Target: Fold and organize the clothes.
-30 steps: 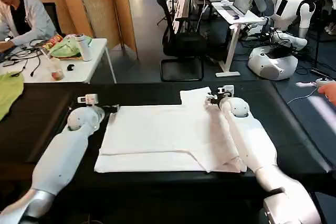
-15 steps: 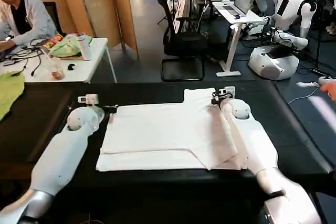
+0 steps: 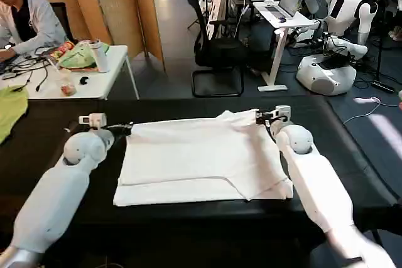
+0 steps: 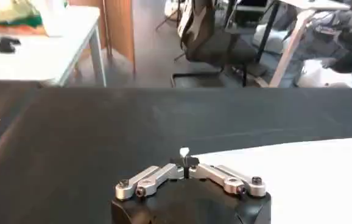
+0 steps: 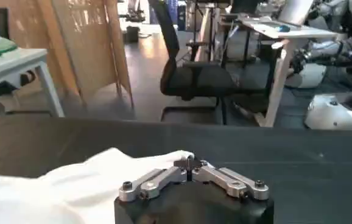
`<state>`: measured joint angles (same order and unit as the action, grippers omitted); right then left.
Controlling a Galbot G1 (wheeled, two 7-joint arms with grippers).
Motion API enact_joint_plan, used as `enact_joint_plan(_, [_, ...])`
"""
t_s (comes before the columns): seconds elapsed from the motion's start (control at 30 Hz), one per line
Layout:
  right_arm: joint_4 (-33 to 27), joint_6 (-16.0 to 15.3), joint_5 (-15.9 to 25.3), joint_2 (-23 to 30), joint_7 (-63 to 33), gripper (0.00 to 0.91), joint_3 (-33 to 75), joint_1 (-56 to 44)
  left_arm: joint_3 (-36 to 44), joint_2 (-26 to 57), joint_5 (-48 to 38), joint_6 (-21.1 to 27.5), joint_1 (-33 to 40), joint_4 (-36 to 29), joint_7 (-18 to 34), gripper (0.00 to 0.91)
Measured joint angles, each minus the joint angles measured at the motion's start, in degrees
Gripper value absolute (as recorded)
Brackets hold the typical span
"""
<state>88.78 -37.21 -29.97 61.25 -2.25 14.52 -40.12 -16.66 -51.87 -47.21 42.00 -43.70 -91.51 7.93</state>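
Observation:
The clothes are one white T-shirt (image 3: 195,161), spread on the black table (image 3: 44,149) with its near edge folded over; no print shows. My left gripper (image 3: 127,127) is shut on the shirt's far left corner. My right gripper (image 3: 257,116) is shut on the far right corner, which stands lifted in a small peak. In the left wrist view the gripper (image 4: 185,160) pinches a small tab of white cloth, with the T-shirt (image 4: 298,176) lying beside it. In the right wrist view the gripper (image 5: 189,162) is closed on the bunched T-shirt (image 5: 97,179).
A light green cloth (image 3: 10,112) lies at the table's left edge. Behind the table stand a cluttered white side table (image 3: 81,83) and an office chair (image 3: 217,54). Bare black tabletop (image 3: 358,149) lies to the right of the shirt.
Both grippers have moved outward, away from each other, with the far corners in them. The shirt's far edge is drawn tauter and the right corner has risen off the table.

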Motion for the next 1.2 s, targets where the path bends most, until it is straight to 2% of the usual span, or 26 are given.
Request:
enact_joint_plan(0.17, [8.4,-5.0,-1.9,-4.7,-1.2,0.000,1.3,-5.5,-2.7,4.1,-0.5,0.2,-6.5,-7.5,0.1,0.000])
enact_joint_plan(0.33, [15.9,-5.0,-2.1,-8.5,-1.6,0.000,2.8,-11.1,-5.6,7.8,-0.6,0.2,-13.2,-14.1,0.2,0.000])
enact_joint_plan(0.57, [21.9,-5.0,-1.4,-9.6,-2.1,0.000,4.5,-18.8,-9.3,10.0,1.6,0.2,-22.2,-22.0,0.2,0.000])
enact_joint_plan(0.77, [24.3,-5.0,0.6,-9.8,-2.0,0.000,5.2,-24.3,-10.9,9.8,4.4,0.2,-28.2,-24.9,0.2,0.000])
enact_joint_plan(0.97, [25.8,-5.0,0.6,-10.0,-2.1,0.000,6.1,-27.6,-11.4,8.9,6.0,0.2,-32.9,-25.8,0.2,0.000])
enact_joint_plan(1.0, [26.1,-5.0,0.6,-10.0,-1.9,0.410,6.2,-27.9,-11.4,8.8,6.2,0.2,-33.3,-25.9,0.2,0.878])
enact_joint_plan(1.03, [26.4,-5.0,0.6,-10.1,-1.6,0.878,6.3,-28.3,-11.4,8.6,6.4,0.2,-33.8,-26.1,0.2,0.878])
enact_joint_plan(1.2, [28.8,-5.0,0.3,-10.1,-0.9,0.878,7.7,-30.2,-11.6,7.7,7.5,0.2,-35.2,-27.1,0.3,0.878])
